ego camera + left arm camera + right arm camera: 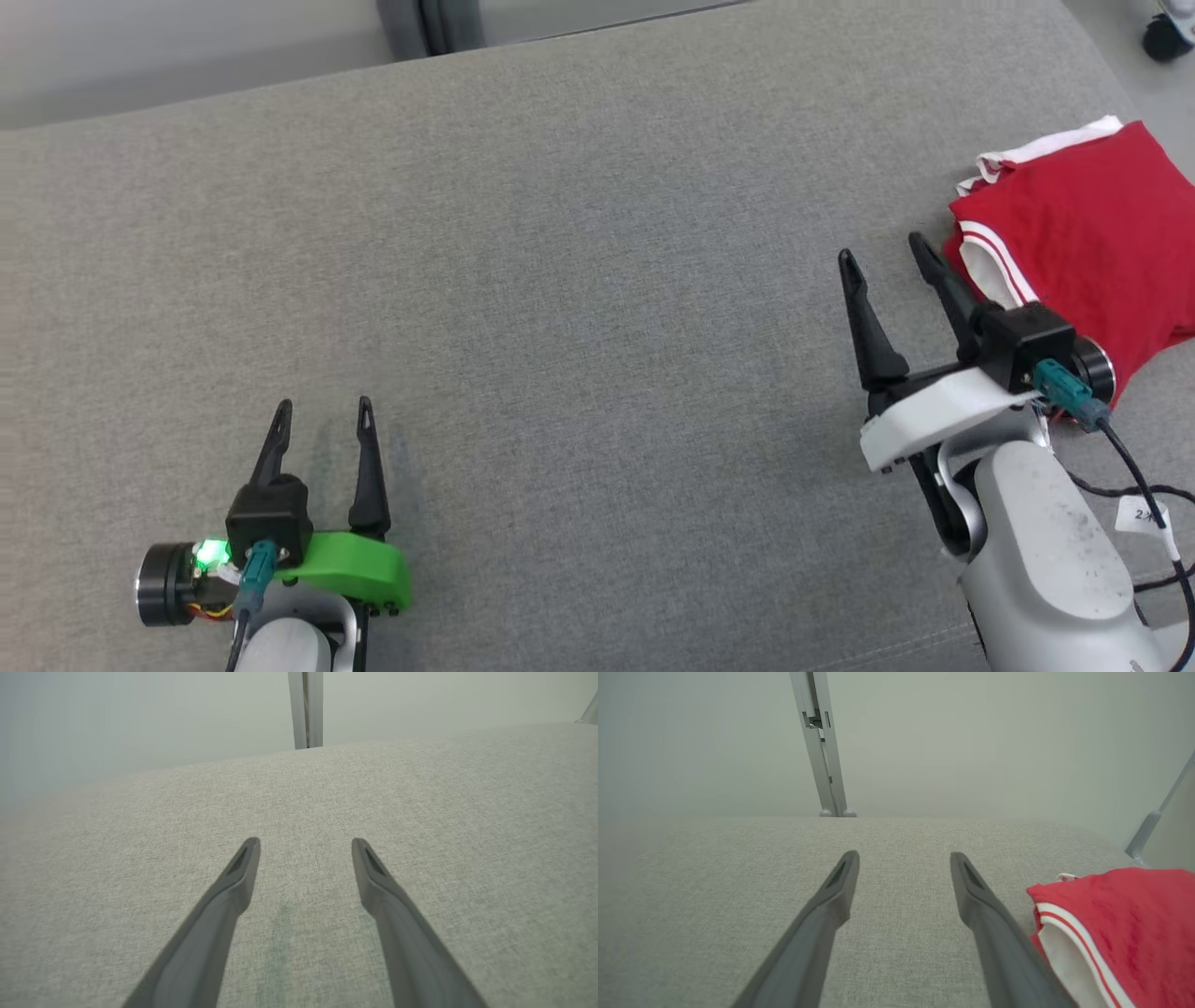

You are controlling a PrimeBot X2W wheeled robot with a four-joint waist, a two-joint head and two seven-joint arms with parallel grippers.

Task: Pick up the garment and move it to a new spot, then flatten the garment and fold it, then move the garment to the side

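Note:
The garment (1092, 243) is red with white trim and lies folded at the right edge of the grey padded surface (560, 280). In the right wrist view the garment (1120, 933) sits low on the right, just beside the right-hand finger. My right gripper (887, 252) stands open just left of the garment, nothing between its fingers, which are apart from the cloth. My left gripper (322, 411) is open at the lower left over bare surface, far from the garment. In its own wrist view the left gripper (306, 844) holds nothing.
The surface's far edge (467, 70) runs along the top, with a grey upright post (420, 23) behind it. A dark caster wheel (1167, 33) sits on the floor at the top right. A black cable (1139, 485) trails from my right wrist.

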